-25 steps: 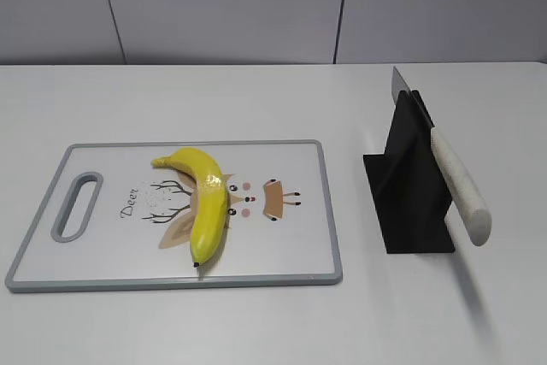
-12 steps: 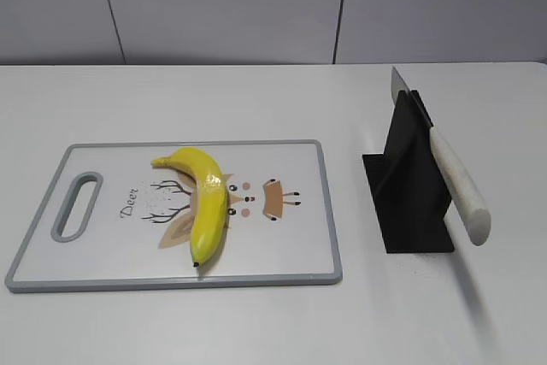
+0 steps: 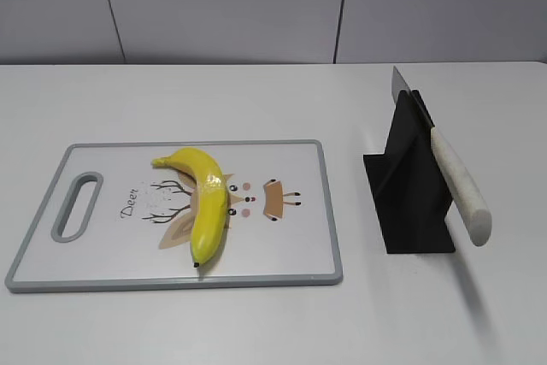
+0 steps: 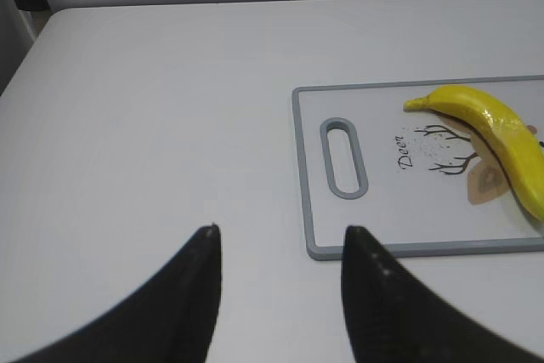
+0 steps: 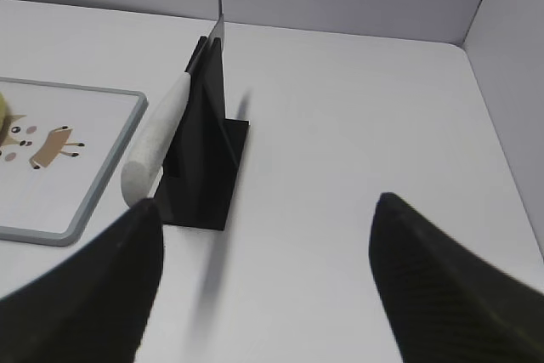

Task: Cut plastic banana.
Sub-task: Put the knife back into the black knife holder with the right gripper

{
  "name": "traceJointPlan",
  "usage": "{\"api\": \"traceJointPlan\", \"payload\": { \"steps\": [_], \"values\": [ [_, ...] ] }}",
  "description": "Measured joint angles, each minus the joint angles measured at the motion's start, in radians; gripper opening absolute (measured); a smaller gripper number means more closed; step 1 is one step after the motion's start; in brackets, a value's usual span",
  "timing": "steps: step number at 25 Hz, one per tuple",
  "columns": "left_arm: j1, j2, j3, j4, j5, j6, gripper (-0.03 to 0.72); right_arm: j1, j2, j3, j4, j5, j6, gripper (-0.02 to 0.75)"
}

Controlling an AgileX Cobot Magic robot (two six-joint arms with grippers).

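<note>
The plastic banana [image 3: 205, 203] lies on a white cutting board [image 3: 291, 254] with a grey rim and a deer drawing; it also shows in the left wrist view [image 4: 497, 138]. A knife with a white handle [image 3: 460, 187] rests slanted in a black stand [image 3: 408, 190], also in the right wrist view [image 5: 157, 138]. My left gripper [image 4: 280, 231] is open and empty over the bare table, left of the board's handle end. My right gripper [image 5: 268, 201] is open and empty, near and to the right of the knife stand. Neither gripper shows in the exterior view.
The board [image 4: 306, 210] has a handle slot [image 4: 344, 159] at its left end. The white table [image 3: 273, 100] ends at a grey wall behind. A side panel [image 5: 510, 65] stands at the table's right edge.
</note>
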Motion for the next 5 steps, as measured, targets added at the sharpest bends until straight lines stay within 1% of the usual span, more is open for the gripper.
{"api": "traceJointPlan", "payload": {
  "steps": [5],
  "values": [
    [0.000,0.000,0.000,0.000,0.000,0.000,0.442,0.000,0.000,0.000,0.000,0.000,0.000,0.573]
  ]
}}
